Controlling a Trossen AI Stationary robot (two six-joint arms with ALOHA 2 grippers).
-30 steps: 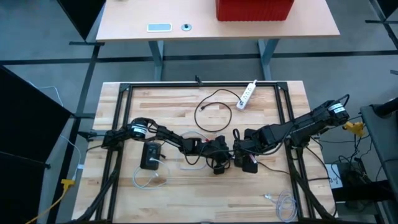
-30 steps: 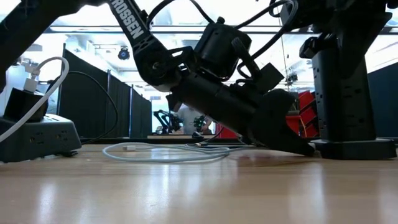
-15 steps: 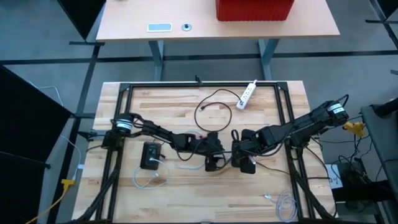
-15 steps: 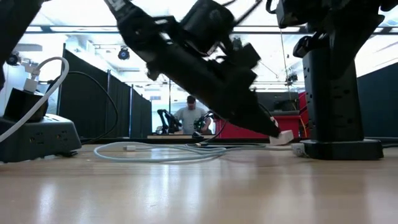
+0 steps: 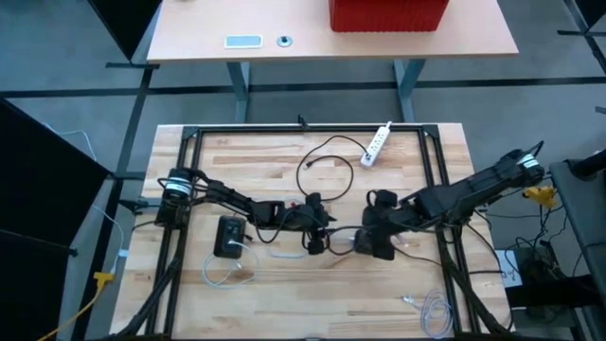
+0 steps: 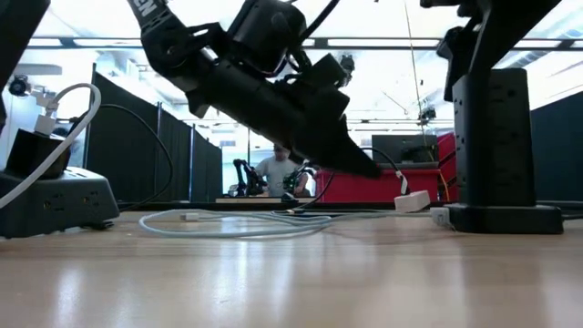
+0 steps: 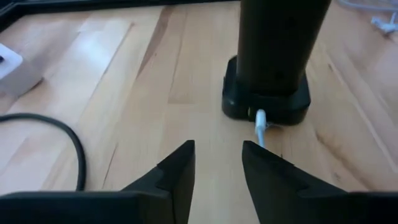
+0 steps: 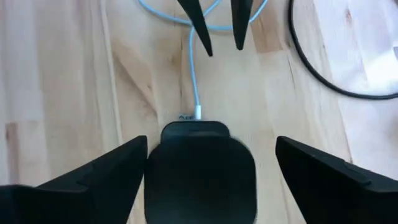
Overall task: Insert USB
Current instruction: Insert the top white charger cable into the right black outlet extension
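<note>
A dark upright charging tower (image 7: 273,56) stands on its wide base (image 6: 503,217) right of the table's middle. A white USB plug (image 7: 260,118) sticks into the foot of the tower, and its pale cable (image 8: 193,68) trails along the wood toward my left gripper. My left gripper (image 7: 217,168) hovers open a short way left of the tower, above the table (image 6: 369,170), touching nothing. My right gripper (image 8: 205,180) is open wide, one finger on either side of the tower; I see a gap on at least one side.
A black charger block (image 5: 229,237) with a white cord lies left of centre. A black cable loop (image 5: 327,161) and a white power strip (image 5: 377,142) lie toward the far edge, and a coiled cable (image 5: 431,308) lies near the near edge. A person (image 6: 278,173) stands beyond the table.
My left gripper has drawn back from the tower toward the table's left and risen off the wood. The white plug it had been holding against the tower's foot has stayed there. The tower has remained upright.
</note>
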